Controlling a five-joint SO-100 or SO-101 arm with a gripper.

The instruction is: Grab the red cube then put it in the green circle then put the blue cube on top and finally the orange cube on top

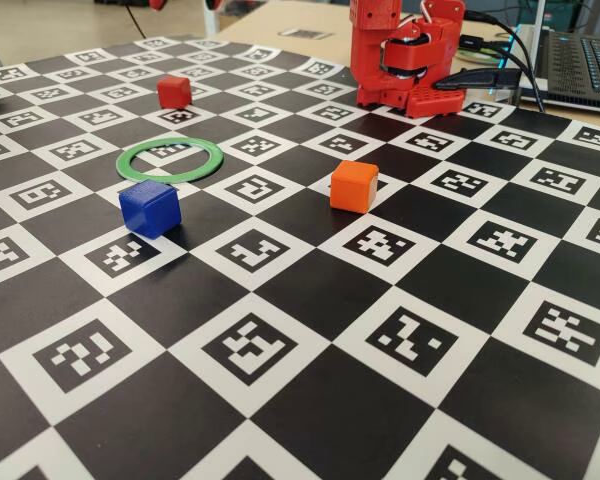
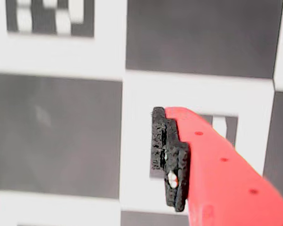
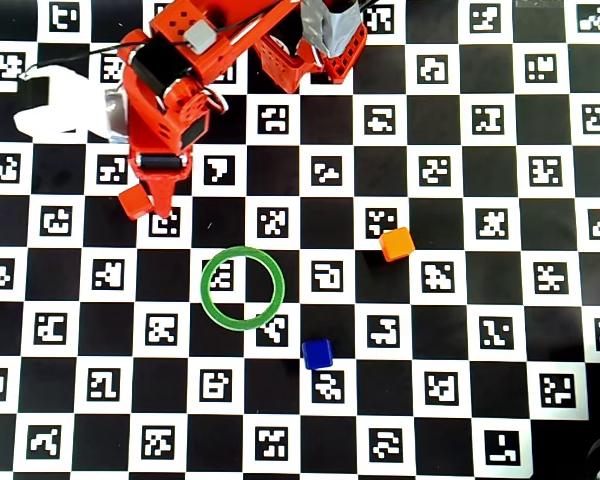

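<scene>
Checkered board (image 3: 460,330) with printed markers covers the whole table, and a laptop (image 1: 585,65) sits at the far right edge in the fixed view.

Going left to right in the overhead view: the red cube (image 3: 133,201) lies just beside the arm's (image 3: 165,95) raised tip, to its left. The gripper (image 3: 164,203) hangs over the square next to it. Next comes the green circle (image 3: 242,287), empty, with only board showing through its middle. The blue cube (image 3: 318,353) rests near the ring's lower right, outside it. The orange cube (image 3: 396,243) stands farther right, well apart from the others.

By my reading nothing of the task is done yet: all three cubes lie on the board, none in the ring, none stacked. The first step, taking the red cube, looks to be in hand; placing it and stacking blue then orange all remain.

The wrist view shows one red finger (image 2: 212,174) with its black pad over a white square; the other finger cannot be made out. The overhead view does not resolve the tips either, so how far the jaws stand apart cannot be told. A green sliver at that view's left edge may be the ring. The fixed view cuts off the arm's upper part, and the gripper does not show there.
</scene>
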